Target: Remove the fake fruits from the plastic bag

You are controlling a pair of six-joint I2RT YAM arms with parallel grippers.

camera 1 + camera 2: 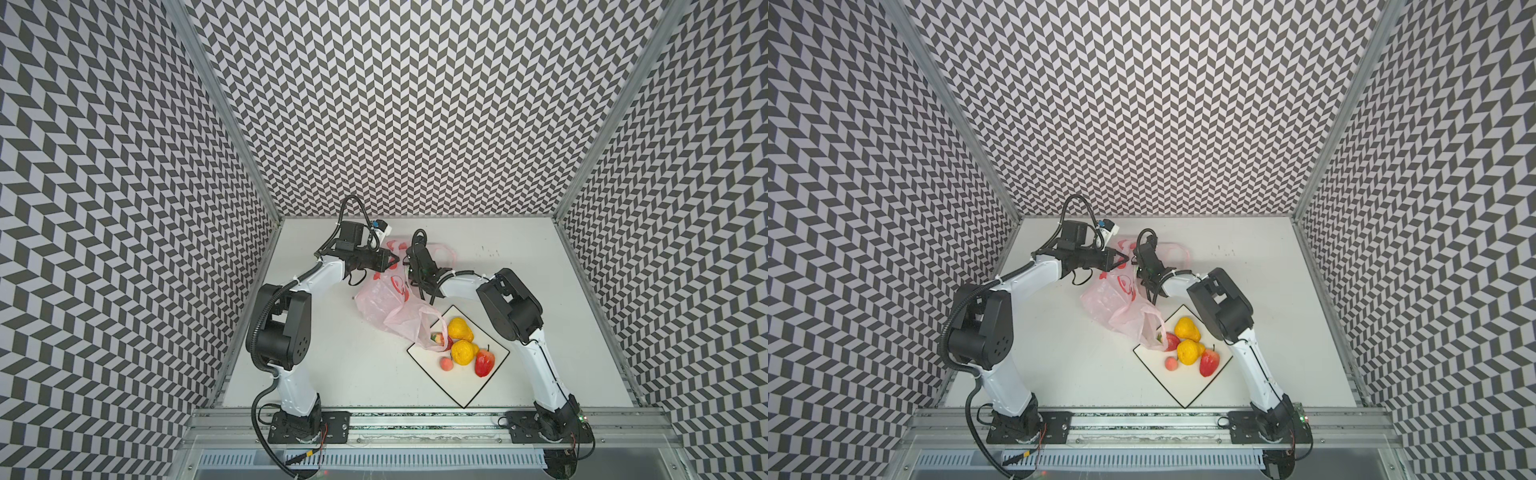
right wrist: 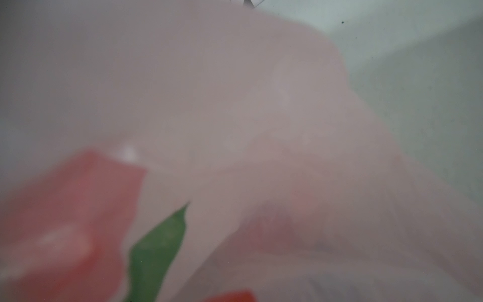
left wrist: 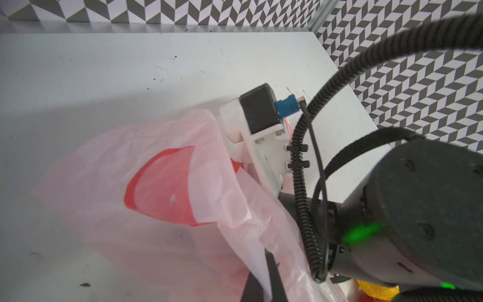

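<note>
My left gripper (image 1: 394,259) clamps the plastic bag (image 1: 386,303) mid-desk (image 1: 332,374); whether my right gripper (image 1: 410,266) grips, I cannot tell. The fake fruits (image 1: 462,352) lie on the plate (image 1: 461,390) near the desk's front edge.

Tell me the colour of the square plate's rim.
Thin black, around a white plate; clearest in a top view.

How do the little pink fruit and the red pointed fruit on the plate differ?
The pink fruit is round and much smaller; the red pointed fruit is longer and tapers. The pink fruit is pale, the red pointed fruit deep glossy red. Only the red pointed fruit shows a thin dark stem, not the pink fruit. Both lie on the white plate.
</note>
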